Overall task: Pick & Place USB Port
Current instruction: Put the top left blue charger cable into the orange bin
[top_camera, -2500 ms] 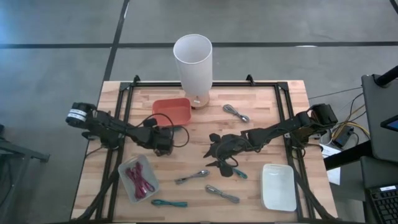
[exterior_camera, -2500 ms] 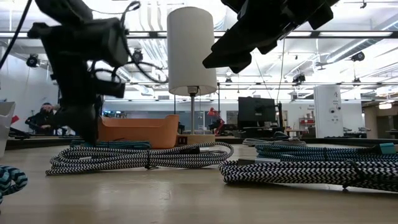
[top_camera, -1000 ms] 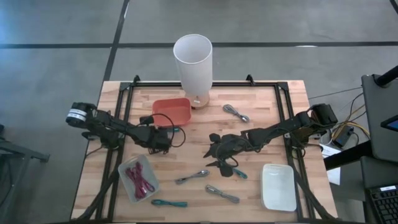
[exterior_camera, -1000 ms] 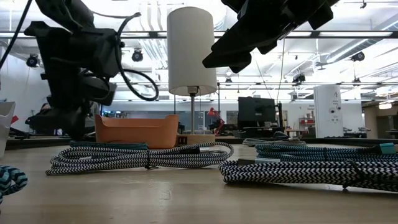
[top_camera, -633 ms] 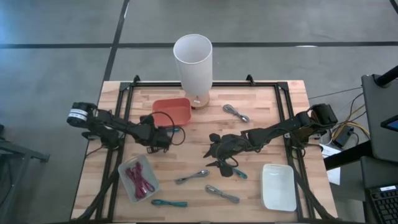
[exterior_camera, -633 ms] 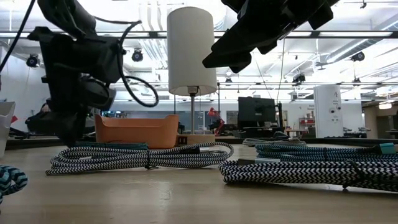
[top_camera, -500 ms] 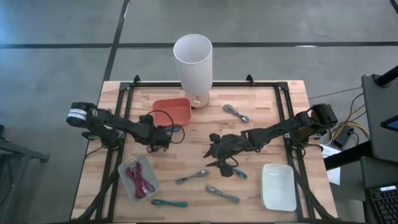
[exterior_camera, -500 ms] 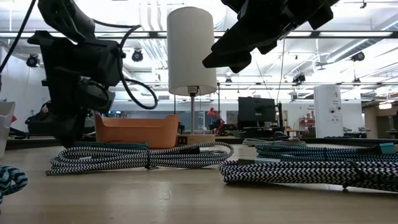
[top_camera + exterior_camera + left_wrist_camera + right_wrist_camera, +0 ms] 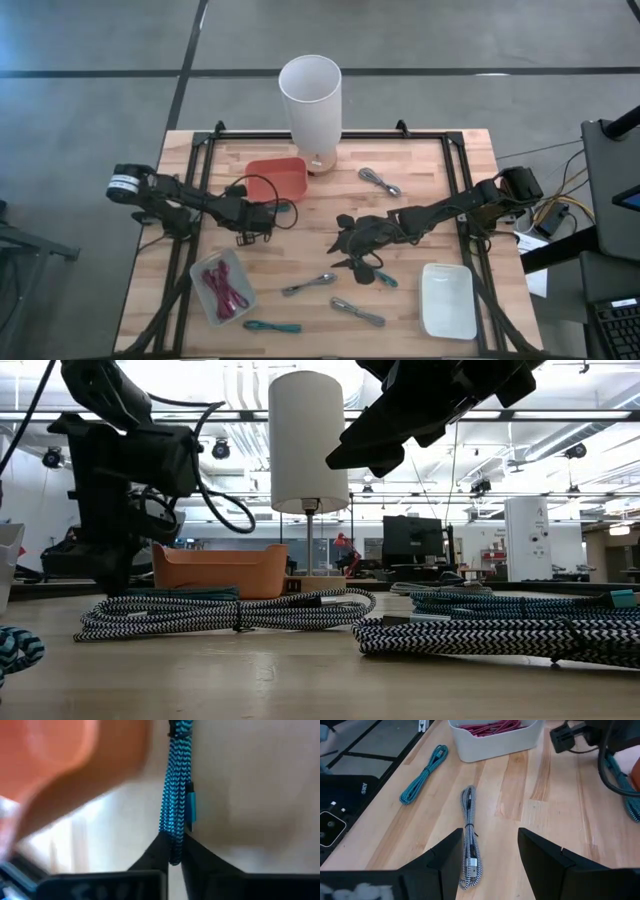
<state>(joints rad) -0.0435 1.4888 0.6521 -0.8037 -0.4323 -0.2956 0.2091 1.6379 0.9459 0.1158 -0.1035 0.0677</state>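
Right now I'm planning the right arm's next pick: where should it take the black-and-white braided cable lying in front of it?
Grip the black-and-white cable near its bundled middle, coming straight down with the fingers across its width. It lies flat as a narrow folded strand on the table, clear of the teal cable. The right gripper is open.

One camera looks straight down on the bench [image 9: 420, 160]; another sits level on it; both catch the lamp [image 9: 311, 100].

Even bright overhead light; soft shadows on table [image 9: 420, 190]; low view backlit, arms silhouetted; left wrist view blurred.
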